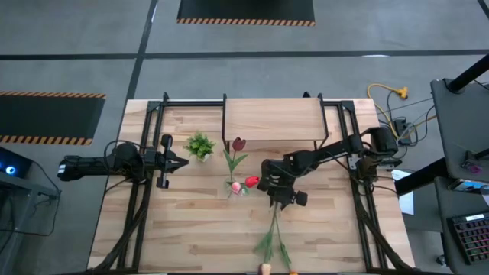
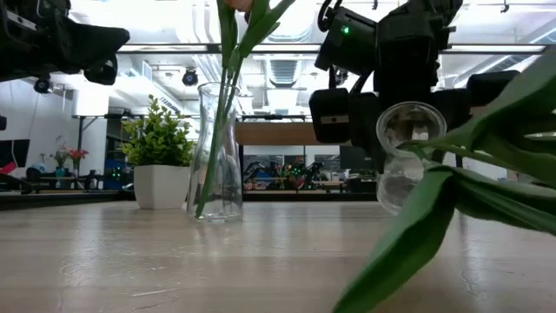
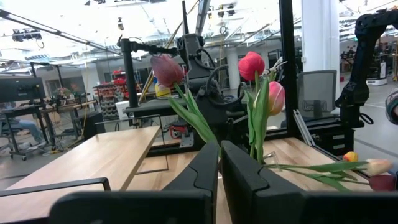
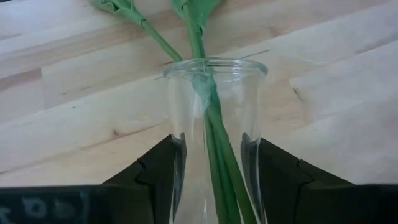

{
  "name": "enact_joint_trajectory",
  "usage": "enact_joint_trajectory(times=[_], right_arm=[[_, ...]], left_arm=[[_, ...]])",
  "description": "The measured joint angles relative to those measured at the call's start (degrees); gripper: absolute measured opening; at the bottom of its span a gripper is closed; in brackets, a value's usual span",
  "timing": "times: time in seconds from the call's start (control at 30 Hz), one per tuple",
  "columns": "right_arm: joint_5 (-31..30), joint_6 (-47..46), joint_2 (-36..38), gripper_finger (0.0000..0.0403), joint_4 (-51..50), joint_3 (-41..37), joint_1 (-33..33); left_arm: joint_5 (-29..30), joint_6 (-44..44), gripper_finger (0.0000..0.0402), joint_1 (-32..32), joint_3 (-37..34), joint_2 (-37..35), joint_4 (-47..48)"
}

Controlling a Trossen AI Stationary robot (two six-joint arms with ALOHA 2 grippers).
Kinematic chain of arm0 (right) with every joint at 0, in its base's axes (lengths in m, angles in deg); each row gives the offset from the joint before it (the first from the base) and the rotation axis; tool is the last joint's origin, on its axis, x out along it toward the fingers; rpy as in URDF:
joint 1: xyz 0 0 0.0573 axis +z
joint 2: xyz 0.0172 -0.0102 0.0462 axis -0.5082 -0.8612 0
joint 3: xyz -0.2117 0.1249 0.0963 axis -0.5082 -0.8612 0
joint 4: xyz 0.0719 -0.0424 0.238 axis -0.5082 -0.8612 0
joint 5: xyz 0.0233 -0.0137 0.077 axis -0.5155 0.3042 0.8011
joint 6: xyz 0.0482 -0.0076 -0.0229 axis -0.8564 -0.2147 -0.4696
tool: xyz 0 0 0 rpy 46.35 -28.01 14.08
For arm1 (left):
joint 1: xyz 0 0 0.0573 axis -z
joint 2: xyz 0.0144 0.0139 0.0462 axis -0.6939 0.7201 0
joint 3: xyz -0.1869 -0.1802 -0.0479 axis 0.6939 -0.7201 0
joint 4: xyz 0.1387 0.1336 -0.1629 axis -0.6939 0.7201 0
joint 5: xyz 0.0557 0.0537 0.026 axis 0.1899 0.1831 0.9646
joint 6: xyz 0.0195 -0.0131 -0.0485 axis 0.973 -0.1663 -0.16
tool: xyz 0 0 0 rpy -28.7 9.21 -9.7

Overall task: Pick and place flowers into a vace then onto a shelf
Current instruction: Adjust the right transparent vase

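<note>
The right gripper (image 4: pixel 214 171) clamps a glass vase (image 4: pixel 214 124), held horizontally, mouth around the stems of three tulips (image 1: pixel 273 237); the left gripper (image 1: pixel 181 161) waits shut, farther off

Flowers (image 1: pixel 235 162) in vase (image 2: pixel 216 152), before shelf (image 1: pixel 271 120)

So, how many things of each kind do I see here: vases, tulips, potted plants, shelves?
Glass vases: 2, the standing vase and the held vase in the right gripper.
Tulips: 6, three upright tulips in the standing vase, three tulips with their stems in the held vase.
Potted plant: 1
Shelf: 1
Total: 10
</note>
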Motion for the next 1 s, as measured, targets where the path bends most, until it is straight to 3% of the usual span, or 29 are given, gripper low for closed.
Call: enact_joint_trajectory(times=[0.73,1.0], right_arm=[[9.43,-1.55,0.22,0.0161,7.15,-2.96,-3.71],[11.00,-2.11,4.51,0.0161,7.48,-3.02,-4.36]], left_arm=[[0.00,0.01,0.0003,0.00,-0.02,0.00,0.01],[0.01,0.01,0.0003,0.00,-0.02,0.00,0.00]])
